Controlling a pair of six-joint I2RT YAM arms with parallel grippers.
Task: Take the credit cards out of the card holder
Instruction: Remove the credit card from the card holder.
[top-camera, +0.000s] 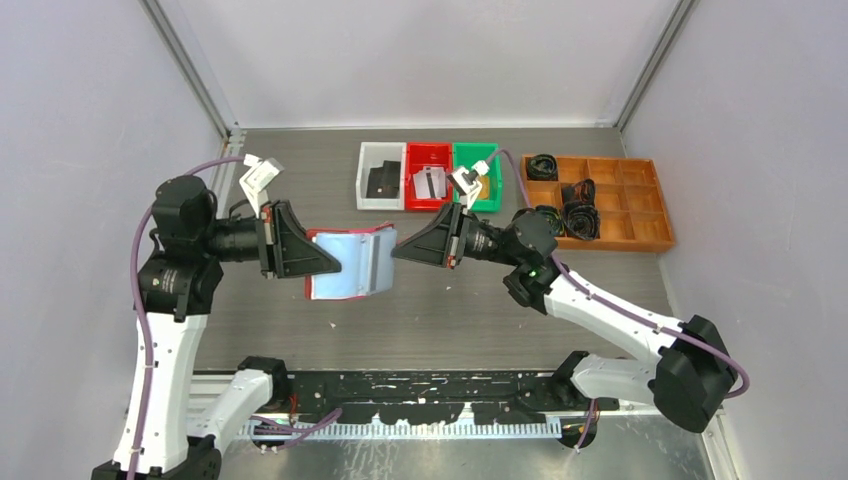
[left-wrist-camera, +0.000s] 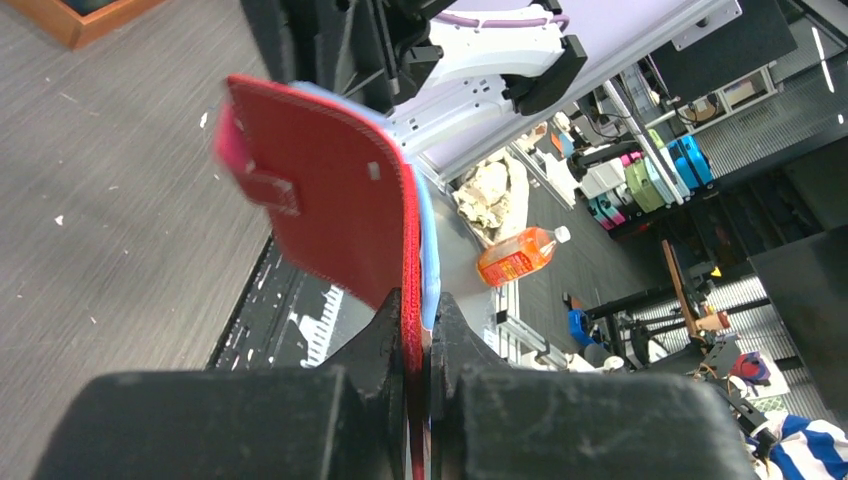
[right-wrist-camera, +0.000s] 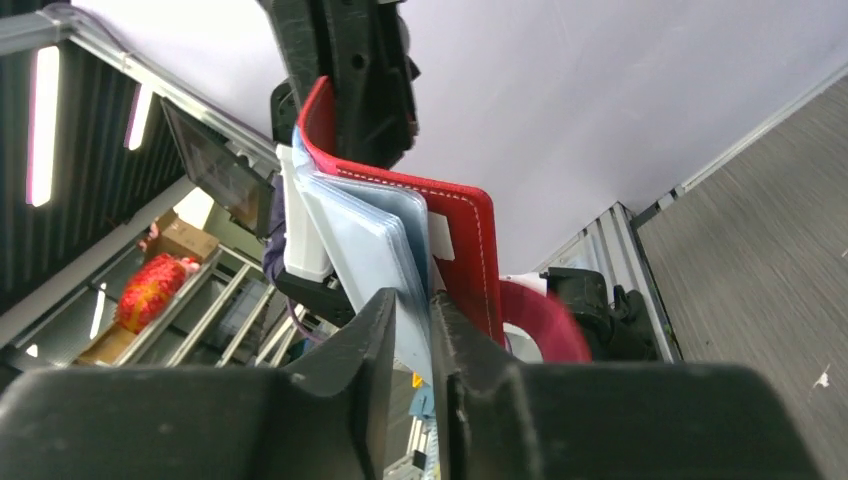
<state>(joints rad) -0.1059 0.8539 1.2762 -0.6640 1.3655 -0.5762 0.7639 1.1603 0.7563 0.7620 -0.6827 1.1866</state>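
Note:
The card holder (top-camera: 345, 265) hangs above the table's middle, held between both arms, red cover outside and pale blue-grey pocket pages (right-wrist-camera: 370, 250) fanned inside. My left gripper (top-camera: 330, 262) is shut on its left edge; in the left wrist view the fingers (left-wrist-camera: 418, 330) pinch the red cover (left-wrist-camera: 320, 190) together with a blue page. My right gripper (top-camera: 397, 250) comes from the right, its jaws (right-wrist-camera: 413, 310) drawn narrow on the free edge of the blue pages, beside the red flap (right-wrist-camera: 465, 240). A pale silvery credit card (top-camera: 430, 183) lies in the red bin. I cannot make out cards in the pockets.
A white bin (top-camera: 372, 150) with a flat black item, a red bin (top-camera: 428, 148) and a green bin (top-camera: 478, 150) stand in a row at the back. An orange-brown compartment tray (top-camera: 655, 235) with black items sits at the back right. Grey walls close the sides.

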